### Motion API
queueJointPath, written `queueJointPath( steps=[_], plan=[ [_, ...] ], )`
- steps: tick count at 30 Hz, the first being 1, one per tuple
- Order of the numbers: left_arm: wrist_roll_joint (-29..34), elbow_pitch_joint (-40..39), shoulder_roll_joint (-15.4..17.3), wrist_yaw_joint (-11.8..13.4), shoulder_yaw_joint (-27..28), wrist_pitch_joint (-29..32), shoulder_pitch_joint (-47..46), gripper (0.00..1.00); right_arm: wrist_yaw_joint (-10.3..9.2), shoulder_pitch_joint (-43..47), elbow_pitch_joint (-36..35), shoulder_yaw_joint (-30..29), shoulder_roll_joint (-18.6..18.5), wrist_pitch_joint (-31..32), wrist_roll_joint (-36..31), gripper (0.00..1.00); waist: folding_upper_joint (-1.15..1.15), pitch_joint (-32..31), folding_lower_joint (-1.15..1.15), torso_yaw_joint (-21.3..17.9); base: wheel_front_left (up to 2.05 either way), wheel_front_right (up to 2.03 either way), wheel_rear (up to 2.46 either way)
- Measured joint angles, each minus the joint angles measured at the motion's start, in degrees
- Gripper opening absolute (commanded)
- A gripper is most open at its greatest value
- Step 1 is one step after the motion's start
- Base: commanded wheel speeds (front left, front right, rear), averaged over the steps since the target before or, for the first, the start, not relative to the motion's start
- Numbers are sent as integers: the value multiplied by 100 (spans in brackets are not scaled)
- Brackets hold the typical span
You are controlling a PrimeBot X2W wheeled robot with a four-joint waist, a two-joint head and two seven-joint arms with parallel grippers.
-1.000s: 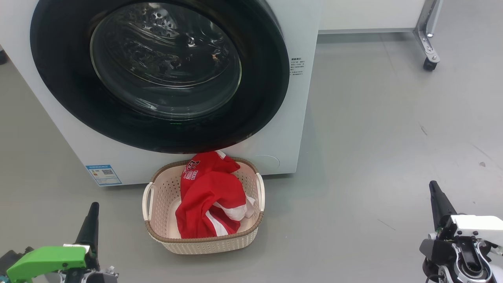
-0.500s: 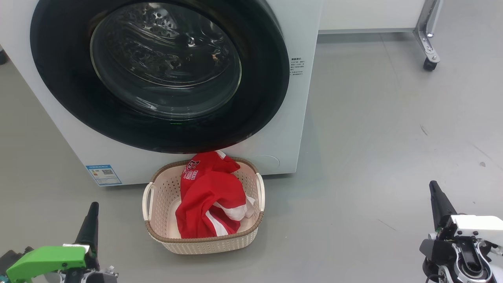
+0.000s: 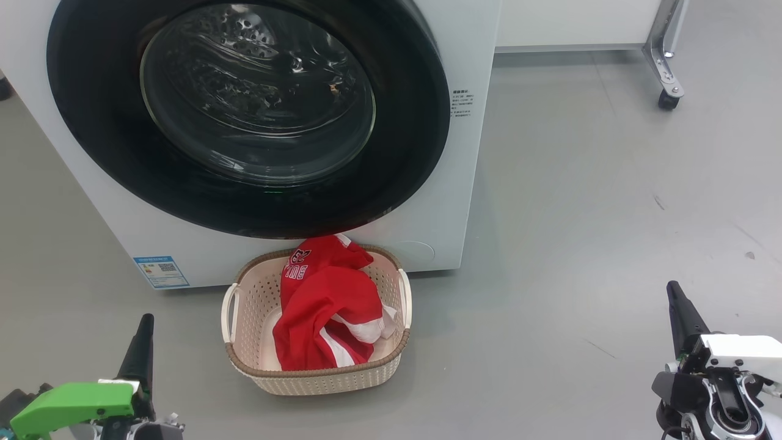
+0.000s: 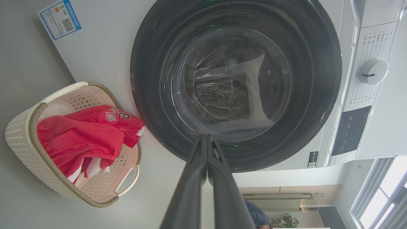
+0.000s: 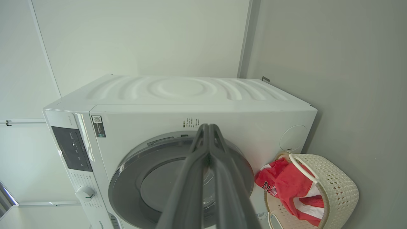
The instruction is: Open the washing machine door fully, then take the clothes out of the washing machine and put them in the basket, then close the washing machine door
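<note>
The white washing machine (image 3: 464, 183) fills the upper left of the head view, its round black-ringed door (image 3: 244, 110) shut flat against the front. The steel drum behind the glass looks bare. Right below the door the cream basket (image 3: 253, 305) sits on the floor with the red clothes (image 3: 324, 305) piled inside. My left gripper (image 3: 143, 333) is at the lower left, shut and holding nothing, short of the basket. My right gripper (image 3: 678, 305) is at the lower right, shut and bare, well clear of the machine. The wrist views show the door (image 4: 235, 82) (image 5: 152, 178) and the basket (image 4: 22, 140) (image 5: 337, 187).
Grey floor (image 3: 580, 214) stretches to the right of the machine. A metal frame leg on a caster (image 3: 669, 98) stands at the far right. A control panel with a dial (image 4: 372, 71) runs along the machine's top. A blue label (image 3: 160, 271) marks its lower left corner.
</note>
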Motion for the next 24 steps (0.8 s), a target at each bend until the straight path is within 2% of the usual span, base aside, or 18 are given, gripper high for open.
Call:
queueJointPath(
  steps=[24],
  plan=[
    [1, -9, -9, 0, 12, 41, -1, 0, 0, 0, -2, -7, 15, 1, -1, 0, 0, 0, 0, 0, 0, 0, 0]
  ],
)
